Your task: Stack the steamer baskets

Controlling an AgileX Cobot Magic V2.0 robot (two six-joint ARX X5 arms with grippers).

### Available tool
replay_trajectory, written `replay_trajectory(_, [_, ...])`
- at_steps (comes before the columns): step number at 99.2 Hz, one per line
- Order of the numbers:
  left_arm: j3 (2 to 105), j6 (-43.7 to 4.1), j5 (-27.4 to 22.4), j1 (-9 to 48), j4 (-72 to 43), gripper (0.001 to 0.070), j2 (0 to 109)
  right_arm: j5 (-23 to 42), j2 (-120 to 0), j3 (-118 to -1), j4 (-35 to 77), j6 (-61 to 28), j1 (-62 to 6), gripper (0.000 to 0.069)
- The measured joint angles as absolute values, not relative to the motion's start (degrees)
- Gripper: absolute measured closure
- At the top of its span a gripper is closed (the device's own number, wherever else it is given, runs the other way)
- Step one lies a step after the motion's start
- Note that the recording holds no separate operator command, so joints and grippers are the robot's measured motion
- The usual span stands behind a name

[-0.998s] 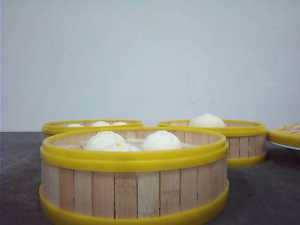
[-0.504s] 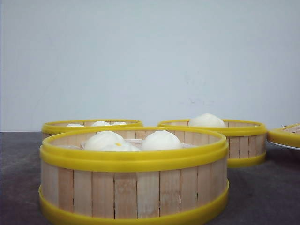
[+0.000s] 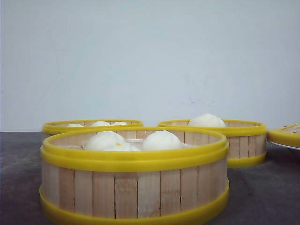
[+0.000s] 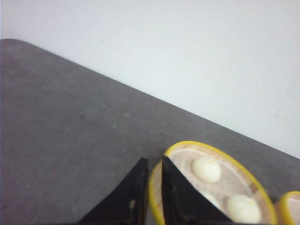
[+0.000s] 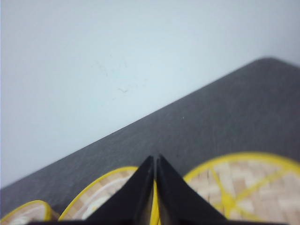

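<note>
Three steamer baskets with pale slat walls and yellow rims stand on the dark table, each holding white buns: a near one (image 3: 136, 187), one at the back left (image 3: 91, 125) and one at the back right (image 3: 234, 140). No gripper shows in the front view. My left gripper (image 4: 153, 161) hangs over the table with only a thin slit between its black fingers; a basket (image 4: 220, 187) with buns lies below, its rim showing through the slit. My right gripper (image 5: 155, 158) is shut with nothing held, above the rim of a basket (image 5: 103, 197).
A flat woven lid with a yellow rim (image 3: 286, 135) rests on a white plate at the right edge, and the lid (image 5: 243, 187) also shows beside the right fingers. A pale wall runs behind the table. Another basket's edge (image 4: 291, 208) shows in the left wrist view.
</note>
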State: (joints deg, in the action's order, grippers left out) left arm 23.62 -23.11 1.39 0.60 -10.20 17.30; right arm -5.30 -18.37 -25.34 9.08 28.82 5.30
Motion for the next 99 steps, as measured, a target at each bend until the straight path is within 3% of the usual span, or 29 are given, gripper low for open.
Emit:
replay_trajectory(20, [38.3, -19.3, -0.5, 0.6, -16.9, 0.0685, 27.6, -6.2, -30.7, -41.6, 17.7, 20.3, 5.0, 0.0684])
replay_trajectory(37, [41.9, -14.9, -3.7, 0.6, -18.3, 0.0668, 31.4, -11.0, -34.0, -46.9, 19.4, 16.4, 3.6, 0.0678])
replay_trajectory(43, [41.9, -14.2, -4.5, 0.6, -18.8, 0.0613, 32.0, -12.7, -34.3, -47.0, 19.6, 16.2, 3.2, 0.0618])
replay_trajectory(52, [41.9, -12.8, -4.8, 0.7, -19.1, 0.0475, 32.8, -15.0, -35.5, -47.0, 19.9, 16.4, 2.7, 0.0417])
replay_trajectory(59, [41.9, -11.7, -4.9, 0.7, -19.1, 0.0418, 33.5, -15.8, -36.8, -47.0, 20.0, 16.8, 2.2, 0.0335])
replay_trajectory(71, [41.9, -10.9, -5.9, 1.1, -18.8, 0.0409, 36.2, -16.8, -38.9, -47.0, 20.3, 17.0, 1.5, 0.0298])
replay_trajectory(99, [48.1, -9.9, -6.0, 3.1, -19.2, 0.0409, 51.8, -16.7, -42.3, -47.0, 19.9, 16.3, -0.3, 0.0292])
